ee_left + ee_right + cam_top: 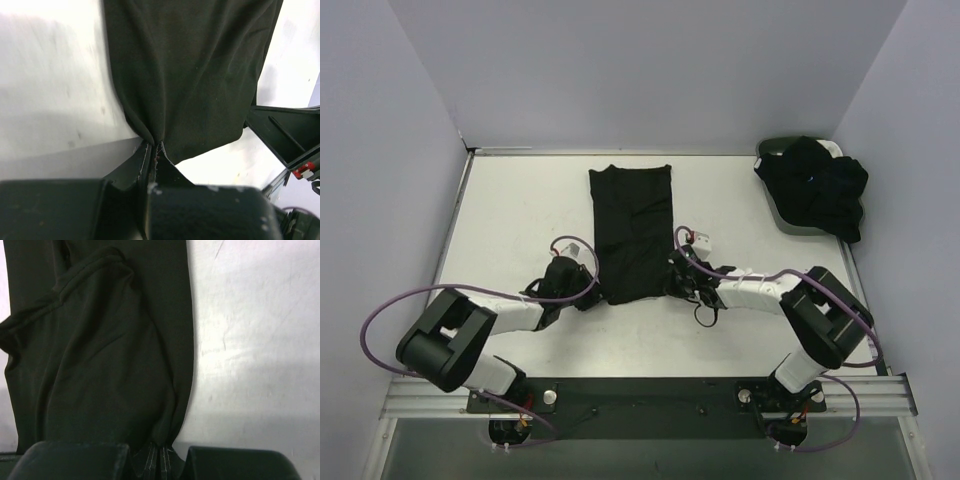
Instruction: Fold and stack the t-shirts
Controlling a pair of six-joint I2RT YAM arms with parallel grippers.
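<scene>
Tee (632, 235) hem pinched at 7 & 5 o'clock by L pincer (596, 292) + R pincer (672, 286), prob to fold twd 12.

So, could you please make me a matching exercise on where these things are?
1. flat black cloth t-shirt
2. heap of black t-shirts
3. left pincer
4. right pincer

a. far right corner
b. shut on the flat t-shirt's near right corner
c. middle of the white table
d. shut on the flat t-shirt's near left corner

Pairs: 1-c, 2-a, 3-d, 4-b
</scene>
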